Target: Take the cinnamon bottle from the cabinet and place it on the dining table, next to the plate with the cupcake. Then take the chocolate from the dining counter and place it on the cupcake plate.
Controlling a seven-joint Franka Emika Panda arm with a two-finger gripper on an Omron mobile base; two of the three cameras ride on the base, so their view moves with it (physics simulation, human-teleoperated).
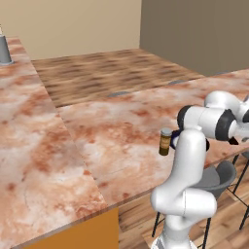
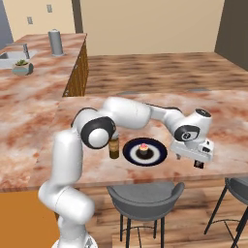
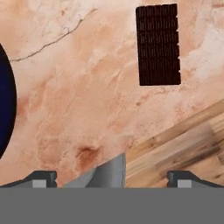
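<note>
Hovering with jaws apart, your gripper (image 2: 199,163) is facing the chocolate (image 3: 158,44) at one o'clock, plate (image 3: 4,109) at nine.

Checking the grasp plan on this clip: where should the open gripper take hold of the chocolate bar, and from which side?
Probably from straight above, across its short width near the middle. The chocolate bar lies flat on the dining table close to the edge, with only its narrow span likely fitting between the open gripper's fingers.

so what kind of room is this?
Looks like a rendered home kitchen with a dining counter: marbled stone counter with a sink at the far left, grey bar stools tucked under the edge, and a plate holding a cupcake.
</note>
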